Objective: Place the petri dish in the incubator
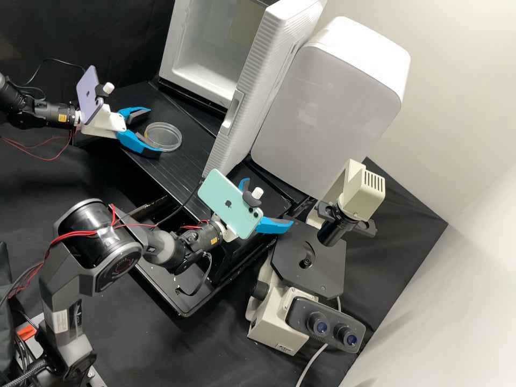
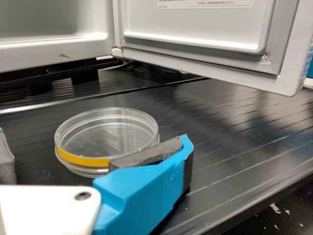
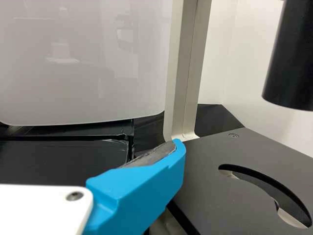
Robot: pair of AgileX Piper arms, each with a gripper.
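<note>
High view: the incubator (image 1: 209, 48) stands open at the back, its door (image 1: 258, 80) swung wide. On the black desk (image 1: 180, 169) in front of it the dish (image 1: 164, 136) lies flat, outside the chamber. The left hand (image 1: 151, 132) sits low at the dish with its fingers (image 1: 137, 144) apart. The near one is touching the rim or just shy of it, hard to call from here. The right hand (image 1: 275, 226) hangs over the microscope (image 1: 309, 258), well apart from the dish; apart or together, I can't tell.

Left wrist view: the dish lies between the blue fingers, close to one grey pad (image 2: 146, 155). It has a clear lid and a yellow band (image 2: 80, 159) on its side wall. The open door and chamber are beyond it.

Right wrist view: the black stage (image 3: 234, 161) with its slot is just beside the hand. A black cylinder (image 3: 291, 54) hangs above the stage, and a white cabinet (image 3: 83, 58) stands behind.
</note>
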